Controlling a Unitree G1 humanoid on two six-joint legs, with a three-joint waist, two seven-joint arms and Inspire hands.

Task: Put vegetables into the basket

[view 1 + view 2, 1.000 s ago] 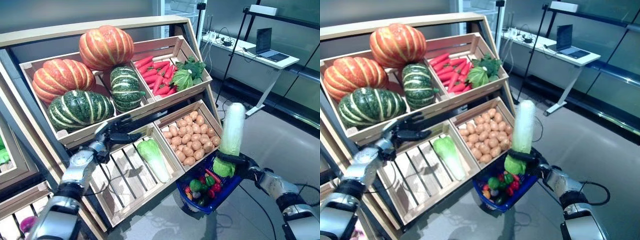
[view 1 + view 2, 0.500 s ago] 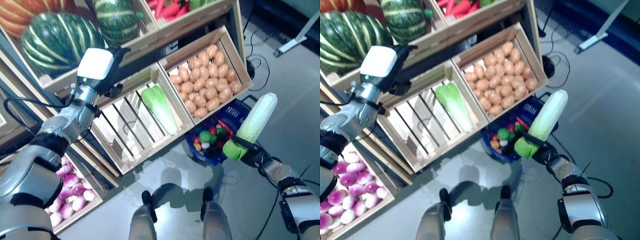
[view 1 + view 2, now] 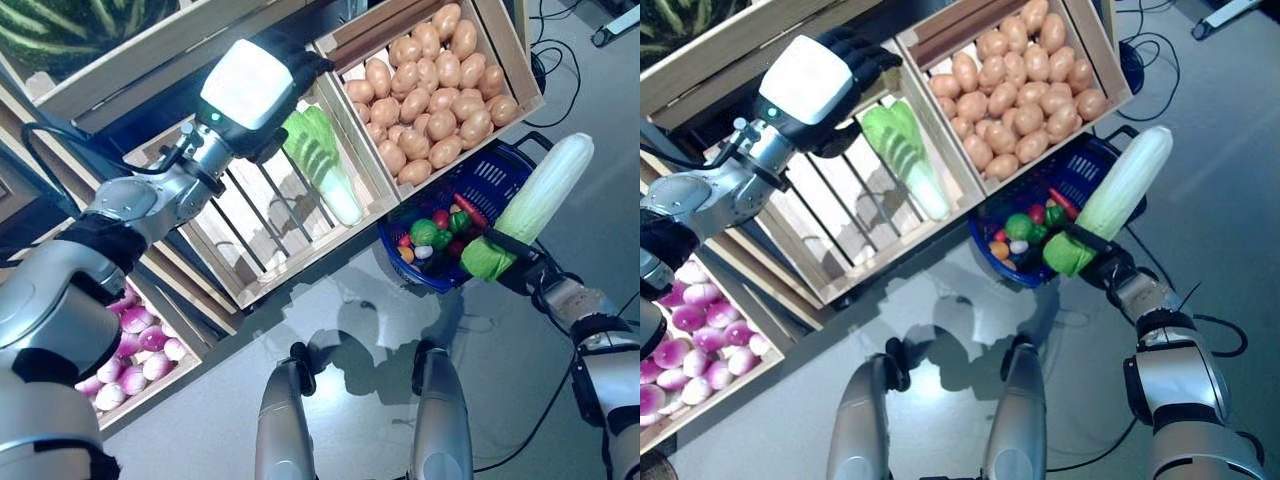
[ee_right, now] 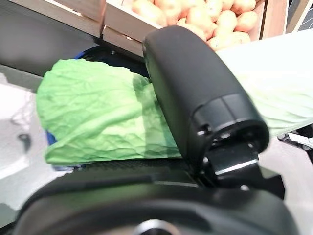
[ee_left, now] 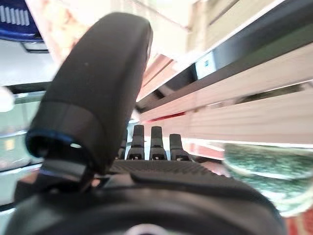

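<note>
My right hand (image 3: 519, 264) is shut on the leafy green end of a long pale napa cabbage (image 3: 532, 203), which slants up over the right rim of the blue basket (image 3: 503, 167) on the floor. In the right wrist view the thumb (image 4: 195, 98) presses on the cabbage's leaves (image 4: 98, 112). The basket holds small green, red and orange vegetables (image 3: 436, 234). My left hand (image 3: 295, 70) is open, fingers (image 5: 146, 142) straight, raised at the slatted crate (image 3: 250, 230), just beside a second napa cabbage (image 3: 322, 160) lying in it.
The wooden stand's crates (image 3: 522, 62) rise right behind and left of the basket; a low crate (image 3: 130, 380) sits at the floor on the left. Grey floor (image 3: 520, 400) lies open in front of and to the right of the basket.
The view has tilted down toward the floor. My left hand has come down from the crate's edge to beside the cabbage lying there. My right hand still holds its cabbage by the basket, now slanted.
</note>
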